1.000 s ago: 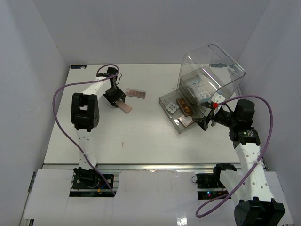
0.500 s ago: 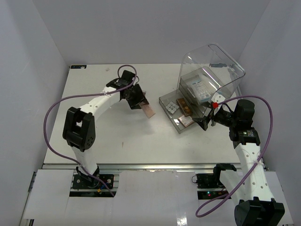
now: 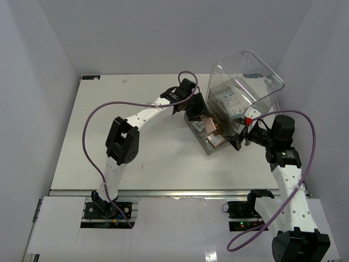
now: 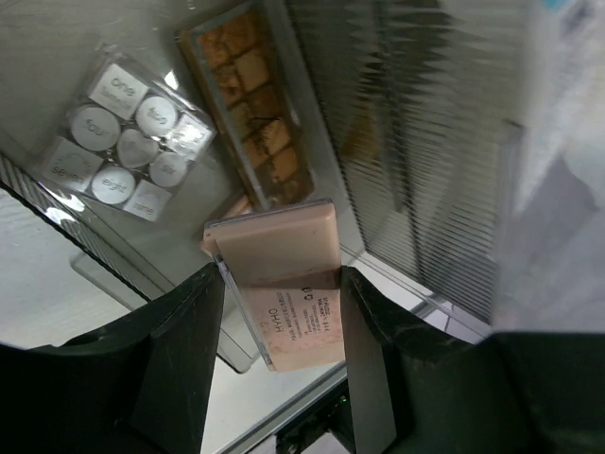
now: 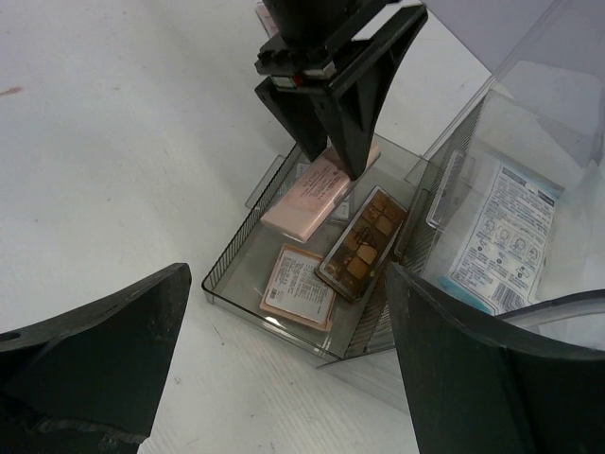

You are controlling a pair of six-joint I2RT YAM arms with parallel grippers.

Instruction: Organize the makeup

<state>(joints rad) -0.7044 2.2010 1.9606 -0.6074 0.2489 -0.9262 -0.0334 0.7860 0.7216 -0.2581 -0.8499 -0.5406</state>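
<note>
Pink palette (image 4: 288, 312) pinched across its width by the left gripper (image 4: 280, 276), over the clear tray (image 5: 232, 255); long axis parallel to the brown palette (image 5: 364, 244) just beside. Right gripper (image 3: 239, 141) spread wide, empty.

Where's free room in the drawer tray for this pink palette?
Bare tray floor shows between the pinkish compact and the side wall. The brown palette and silvery grid palette crowd the rest; the table beside it is open.

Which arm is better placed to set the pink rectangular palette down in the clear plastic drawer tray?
Left: the left claw grips the pink rectangular palette over the clear plastic drawer tray; the right claw hangs open and empty beside it.
</note>
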